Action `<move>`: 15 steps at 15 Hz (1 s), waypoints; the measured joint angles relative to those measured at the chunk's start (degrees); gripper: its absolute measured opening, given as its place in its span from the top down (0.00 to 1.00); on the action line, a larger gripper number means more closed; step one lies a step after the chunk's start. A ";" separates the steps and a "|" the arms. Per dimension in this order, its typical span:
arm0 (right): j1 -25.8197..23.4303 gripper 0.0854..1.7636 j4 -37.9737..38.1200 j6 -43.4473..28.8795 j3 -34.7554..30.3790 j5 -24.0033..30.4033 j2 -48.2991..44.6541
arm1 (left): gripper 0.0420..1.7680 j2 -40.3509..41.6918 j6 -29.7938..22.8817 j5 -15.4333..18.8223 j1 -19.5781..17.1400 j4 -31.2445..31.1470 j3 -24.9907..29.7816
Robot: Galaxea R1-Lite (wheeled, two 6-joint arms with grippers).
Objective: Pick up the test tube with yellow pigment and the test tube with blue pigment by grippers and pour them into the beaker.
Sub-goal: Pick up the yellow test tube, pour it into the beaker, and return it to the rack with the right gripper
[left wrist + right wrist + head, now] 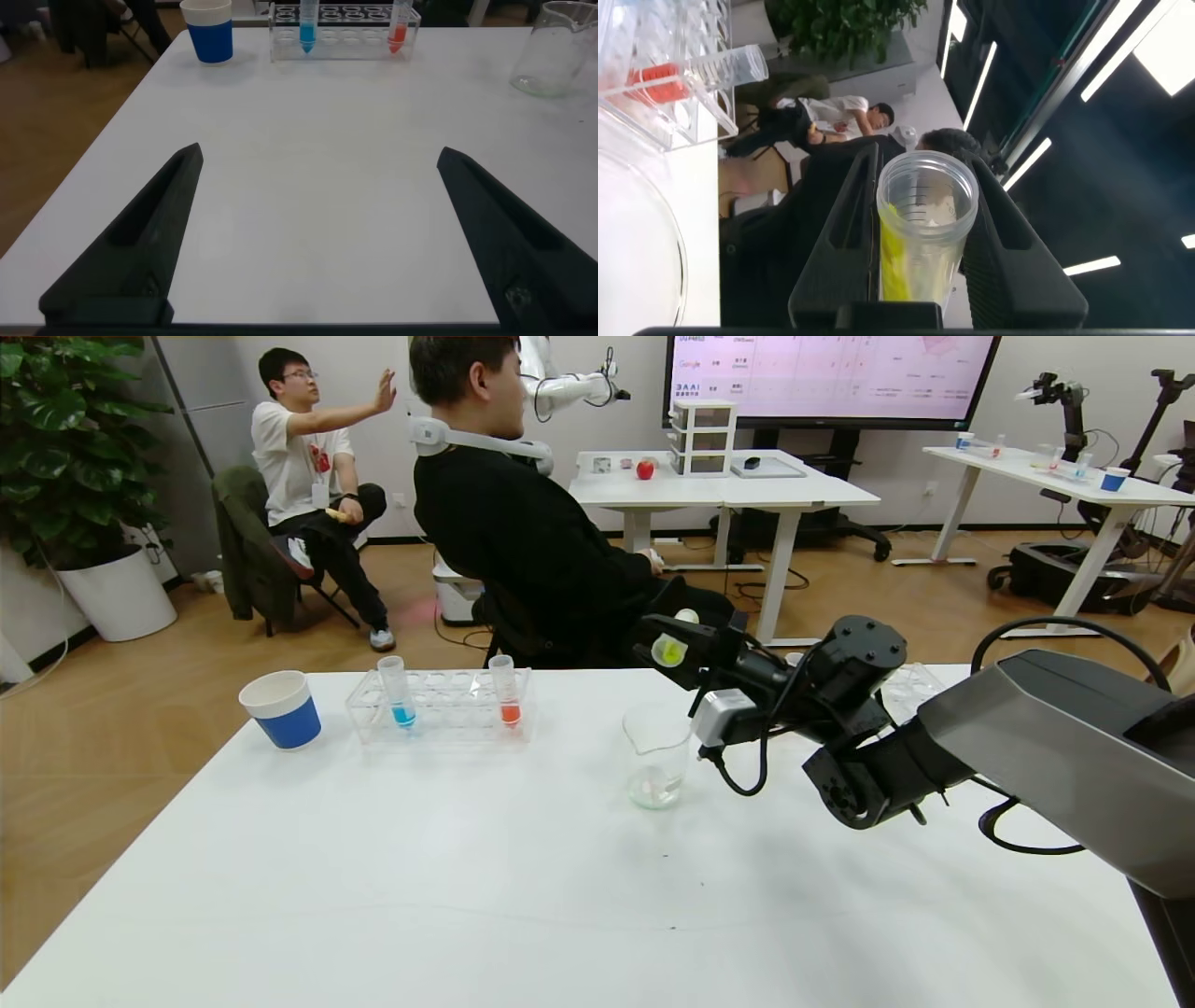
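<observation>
Right hand tips yellow tube above beaker.

The white desk fills the lower frame. On it, at upper left, stand a blue-and-white paper cup and a clear rack; the beaker stands near centre.

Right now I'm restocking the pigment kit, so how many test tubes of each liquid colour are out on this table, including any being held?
Blue-liquid clear plastic tube, in rack: 1
Orange-red-liquid clear plastic tube, in rack: 1
Yellow-liquid clear plastic tube, held in right gripper: 1
Total: 3
</observation>
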State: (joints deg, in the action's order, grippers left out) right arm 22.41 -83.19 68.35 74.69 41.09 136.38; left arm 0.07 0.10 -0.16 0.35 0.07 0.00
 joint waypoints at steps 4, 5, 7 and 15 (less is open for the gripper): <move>-0.80 0.75 -0.33 2.78 0.09 0.99 1.17 | 0.01 0.00 0.00 0.02 0.00 0.00 0.00; -0.94 0.75 -0.38 3.43 0.13 0.96 1.50 | 0.01 0.00 0.00 0.00 0.00 0.00 0.00; -1.00 0.75 -0.29 5.02 0.17 0.94 1.91 | 0.01 0.00 -0.02 0.00 0.00 0.00 0.00; -1.29 0.75 -0.24 10.62 0.89 0.74 2.60 | 0.01 0.00 0.00 0.00 0.00 0.00 0.00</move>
State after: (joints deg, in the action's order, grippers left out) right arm 21.11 -83.43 78.97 75.58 41.84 138.97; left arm 0.07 0.10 -0.16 0.35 0.07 0.00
